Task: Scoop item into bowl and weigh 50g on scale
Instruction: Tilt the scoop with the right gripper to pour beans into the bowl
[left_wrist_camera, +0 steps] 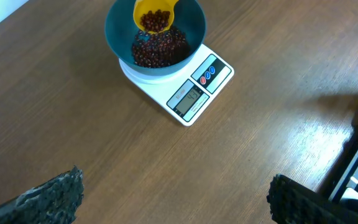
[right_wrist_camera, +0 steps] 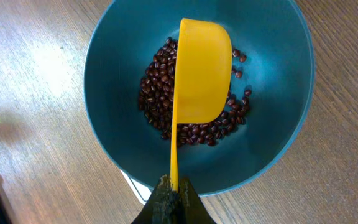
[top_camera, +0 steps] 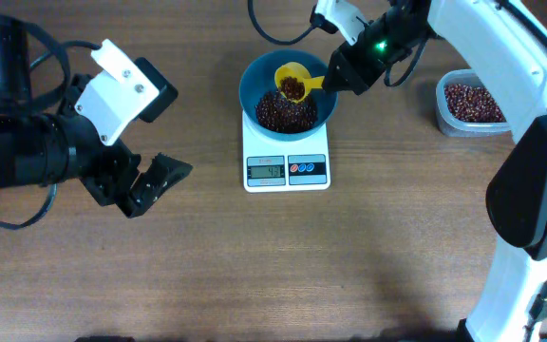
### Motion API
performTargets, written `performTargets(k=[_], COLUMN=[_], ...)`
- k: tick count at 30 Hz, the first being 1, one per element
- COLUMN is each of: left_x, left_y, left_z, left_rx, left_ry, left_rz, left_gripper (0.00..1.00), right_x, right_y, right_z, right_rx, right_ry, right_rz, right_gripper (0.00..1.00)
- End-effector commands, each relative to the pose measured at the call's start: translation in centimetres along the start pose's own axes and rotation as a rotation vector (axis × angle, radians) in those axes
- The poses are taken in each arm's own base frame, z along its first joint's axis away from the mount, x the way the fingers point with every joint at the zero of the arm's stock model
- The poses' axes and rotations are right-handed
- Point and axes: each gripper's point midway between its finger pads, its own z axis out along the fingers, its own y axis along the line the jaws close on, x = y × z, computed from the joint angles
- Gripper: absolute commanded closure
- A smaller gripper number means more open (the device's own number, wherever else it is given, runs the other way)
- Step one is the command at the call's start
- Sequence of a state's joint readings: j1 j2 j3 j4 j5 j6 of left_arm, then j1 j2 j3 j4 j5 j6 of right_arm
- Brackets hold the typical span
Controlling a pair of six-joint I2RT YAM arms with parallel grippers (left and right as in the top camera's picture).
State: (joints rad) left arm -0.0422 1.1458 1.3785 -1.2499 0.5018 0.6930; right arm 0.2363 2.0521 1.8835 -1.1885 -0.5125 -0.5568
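The left tool [top_camera: 160,190] stands wide open, its two dark fingers [left_wrist_camera: 51,196] spread far apart, and its black arm [top_camera: 27,152] stretches back behind it. The right tool [top_camera: 335,81] is clamped tight on the handle of a yellow scoop [right_wrist_camera: 201,68] that juts ahead of its fingertips. Its white arm [top_camera: 501,57] bends away behind it.

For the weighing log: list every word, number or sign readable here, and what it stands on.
The display on the scale: digits lit, too blurred to read.
The red and blue buttons: no mark legible.
The bowl and the yellow scoop: no text.
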Motion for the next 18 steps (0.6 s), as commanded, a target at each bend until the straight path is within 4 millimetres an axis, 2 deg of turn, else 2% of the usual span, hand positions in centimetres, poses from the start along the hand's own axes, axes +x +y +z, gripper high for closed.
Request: performTargets(k=[1,6,18], left_x=[-0.5,-0.5,-0.5], left_y=[-0.3,-0.3,-0.3], left_z=[-0.2,-0.2,-0.2], left_rx=[0.013,0.013,0.013], left_ry=[-0.019,-0.019,-0.019], left_rz=[0.025,0.025,0.025], left_gripper=[0.01,0.01,0.01], right_x=[-1.3,-1.8,-1.5], right_y=[0.7,1.7,2.0], right_z=[-2.2,-2.3,-2.3], right_rx=[0.024,-0.034,-0.048], right_ry=[-0.054,-0.083,-0.074], right_rz=[-0.015,0.028,0.101], right_gripper=[0.96,0.96,0.96])
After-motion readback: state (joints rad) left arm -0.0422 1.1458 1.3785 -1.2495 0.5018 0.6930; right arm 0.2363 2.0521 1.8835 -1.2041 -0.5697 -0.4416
